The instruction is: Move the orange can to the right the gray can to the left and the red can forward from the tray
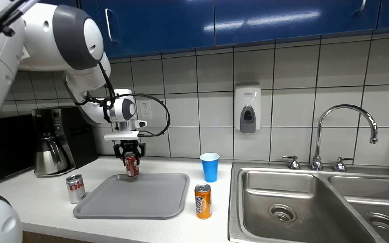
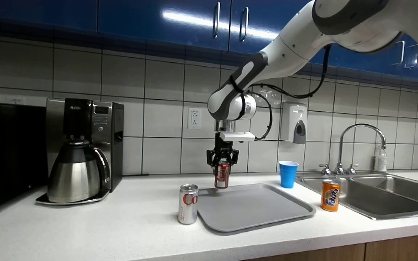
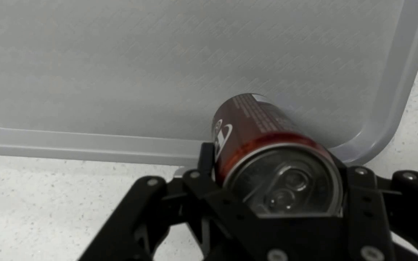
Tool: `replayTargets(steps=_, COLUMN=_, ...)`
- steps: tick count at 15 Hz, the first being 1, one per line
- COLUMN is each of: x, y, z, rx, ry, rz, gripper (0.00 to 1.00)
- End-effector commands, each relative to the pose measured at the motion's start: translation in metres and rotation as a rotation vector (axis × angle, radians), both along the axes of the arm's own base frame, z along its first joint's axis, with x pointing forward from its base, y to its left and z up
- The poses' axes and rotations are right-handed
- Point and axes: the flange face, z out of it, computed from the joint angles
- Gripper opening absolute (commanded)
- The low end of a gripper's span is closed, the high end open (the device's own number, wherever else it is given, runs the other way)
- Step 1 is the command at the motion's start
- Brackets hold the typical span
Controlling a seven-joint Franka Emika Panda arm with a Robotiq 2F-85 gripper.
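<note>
"Talk me through it. What's in the gripper [image 2: 222,169]?"

"I've got the red can [image 3: 263,127] in there: dark red, white lettering, silver top, pull tab plain in my wrist view."

"And the fingers [image 3: 206,159]?"

"One on either side, parted just enough to span it, clamped near the top. It's upright or nearly so, right at the wall-side edge of the tray [image 1: 137,199]. Whether its base touches the tray, I can't tell."

"What's round you?"

"That tray rim is closest, and the tiled wall [image 1: 214,108] rises behind my gripper. Moving outward: gray can [image 2: 188,204], silver with red letters, standing on the counter [image 2: 140,228] just beside the tray. Off the opposite side, the orange can [image 1: 203,206] stands apart from the tray, near the sink [image 1: 236,202]. Blue cup [image 1: 210,168] there too, upright, between the orange can and the wall."
</note>
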Motion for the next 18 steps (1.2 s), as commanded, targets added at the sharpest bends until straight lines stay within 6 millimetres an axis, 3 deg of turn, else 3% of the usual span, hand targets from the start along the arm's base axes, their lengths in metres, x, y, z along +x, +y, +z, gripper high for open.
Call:
replayTargets(steps=1, x=0.015, y=-0.009, z=0.022, rx=0.017, ry=0.003, rz=-0.01, gripper=0.39)
replayTargets(steps=5, x=0.031, y=-0.019, z=0.022, rx=0.001, ry=-0.002, rz=-0.038, gripper=0.39)
replayTargets(steps=13, x=0.066, y=-0.037, z=0.004, rx=-0.02, ry=0.0, rz=-0.082, gripper=0.39)
replayTargets(steps=18, x=0.078, y=-0.043, z=0.001, rx=-0.029, ry=0.013, rz=-0.095, gripper=0.39)
